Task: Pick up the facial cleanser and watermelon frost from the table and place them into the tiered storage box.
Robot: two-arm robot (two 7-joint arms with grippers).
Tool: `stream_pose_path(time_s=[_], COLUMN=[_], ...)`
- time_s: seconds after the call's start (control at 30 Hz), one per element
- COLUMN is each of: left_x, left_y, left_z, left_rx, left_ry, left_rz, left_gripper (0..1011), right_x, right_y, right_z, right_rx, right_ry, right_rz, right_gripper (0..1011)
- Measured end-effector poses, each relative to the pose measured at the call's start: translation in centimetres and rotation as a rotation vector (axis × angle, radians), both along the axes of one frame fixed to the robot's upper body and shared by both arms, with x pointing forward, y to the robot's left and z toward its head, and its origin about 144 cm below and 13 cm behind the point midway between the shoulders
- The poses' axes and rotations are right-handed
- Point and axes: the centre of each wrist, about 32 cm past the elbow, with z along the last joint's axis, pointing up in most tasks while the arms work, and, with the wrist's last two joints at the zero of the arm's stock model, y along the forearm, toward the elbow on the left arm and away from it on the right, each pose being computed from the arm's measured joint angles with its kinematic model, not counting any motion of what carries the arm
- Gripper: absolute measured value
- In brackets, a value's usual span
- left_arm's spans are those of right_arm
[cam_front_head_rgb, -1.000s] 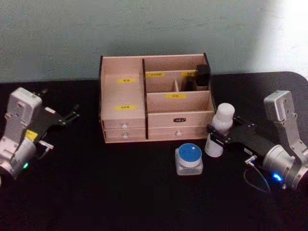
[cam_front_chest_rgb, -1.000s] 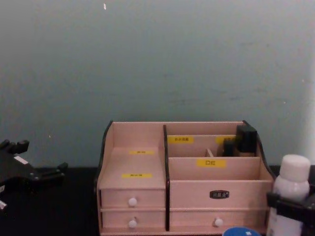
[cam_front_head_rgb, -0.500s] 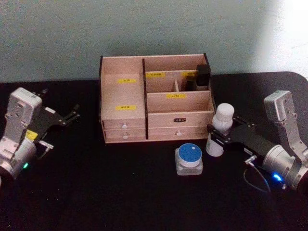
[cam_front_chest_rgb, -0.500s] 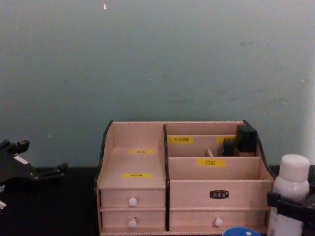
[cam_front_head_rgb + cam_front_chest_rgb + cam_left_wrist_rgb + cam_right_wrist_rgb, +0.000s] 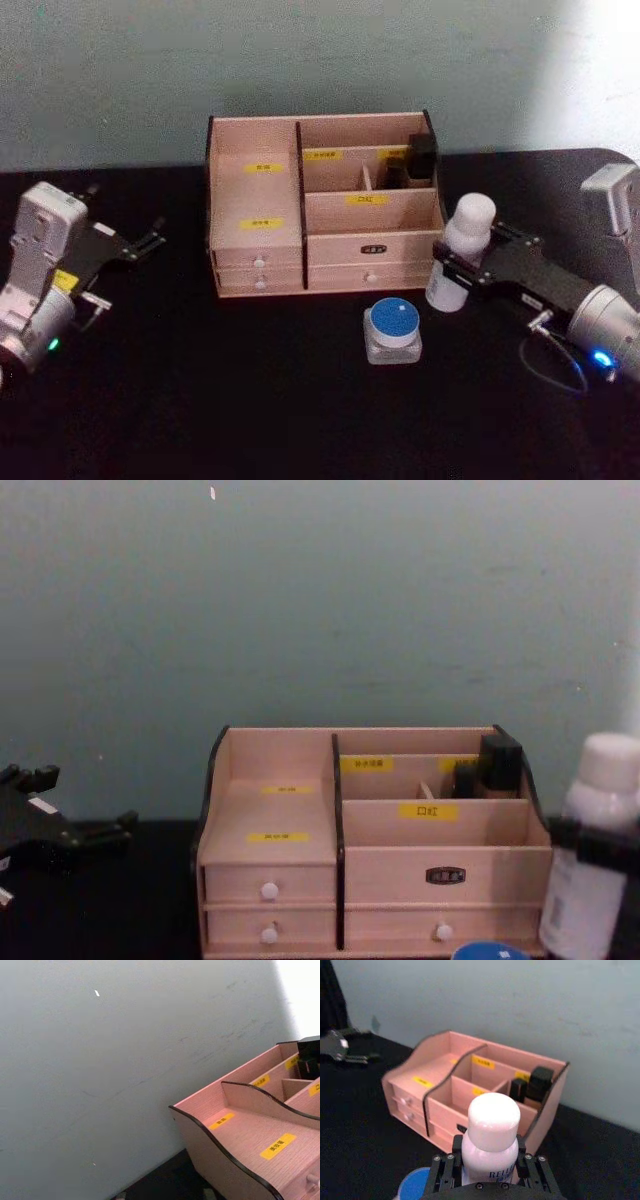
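We clamp the facial cleanser in our right claw beside the tiered storage box; left claw spread; black tabletop, grey-green wall behind

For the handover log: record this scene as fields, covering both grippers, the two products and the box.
right gripper: jaws shut on the facial cleanser, right of the tiered storage box
facial cleanser: roughly upright, cap above the jaws
watermelon frost: on the table before the box, untouched
tiered storage box: neither product inside yet
left gripper: open, parked at the far left
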Motion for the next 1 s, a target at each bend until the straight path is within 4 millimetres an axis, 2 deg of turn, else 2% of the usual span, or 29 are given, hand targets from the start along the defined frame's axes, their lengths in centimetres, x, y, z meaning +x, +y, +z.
stream_pose_path(time_s=[0.23,0.43,0.6,1.0], left_x=[0.0,0.0,0.0,0.0], left_y=[0.0,0.0,0.0,0.0], left_z=[0.0,0.0,0.0,0.0], left_rx=[0.0,0.0,0.0,0.0], left_ry=[0.0,0.0,0.0,0.0], left_rz=[0.0,0.0,0.0,0.0], left_gripper=[1001,1001,1001,1001], right_x=[0.4,1.7,3.4,8.2], right_y=[0.0,0.6,1.6,3.9], right_z=[1.9,3.5,4.4,5.1], right_rx=[0.006,0.011,0.003,0.0], right_ry=[-0.032,-0.057,-0.073,-0.069], right_rz=[0.02,0.028,0.03,0.035], right_gripper=[593,593,593,593])
